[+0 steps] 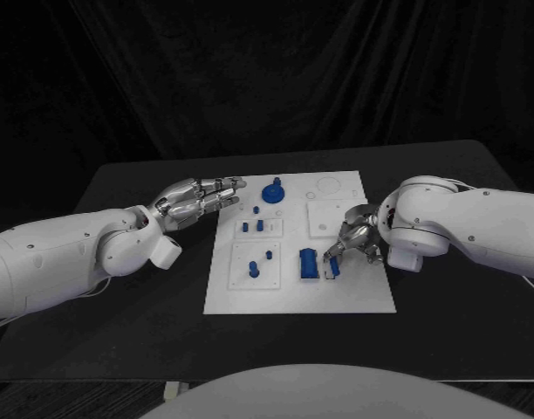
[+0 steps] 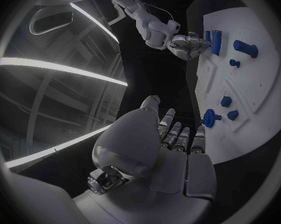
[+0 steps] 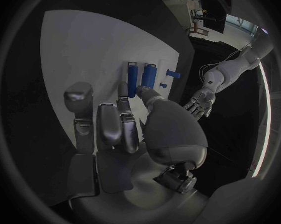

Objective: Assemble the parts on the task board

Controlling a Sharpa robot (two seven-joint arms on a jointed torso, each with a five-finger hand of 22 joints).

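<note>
The white task board (image 1: pixel 298 292) lies in the middle of the table. Blue parts stand on it: a round knobbed part (image 1: pixel 275 190) at the far end, small pegs (image 1: pixel 261 226) in the middle, a wide block (image 1: pixel 306 264) and a narrow bar (image 1: pixel 332 267) on the near right. My right hand (image 1: pixel 355 237) hovers over the board's right side. Its thumb and one fingertip (image 3: pixel 123 103) sit at the end of the narrow bar (image 3: pixel 133 75), beside the wide block (image 3: pixel 149 75), and the bar is held, tilted up off its outline. My left hand (image 1: pixel 198 201) hangs open by the board's left edge, fingers stretched toward the round part (image 2: pixel 210 118).
The black table (image 1: pixel 116 297) runs around the board on all sides, with bare room to its left and right. Two more small blue parts (image 1: pixel 253 269) stand in the board's near-left panel. A dark curtain closes off the back.
</note>
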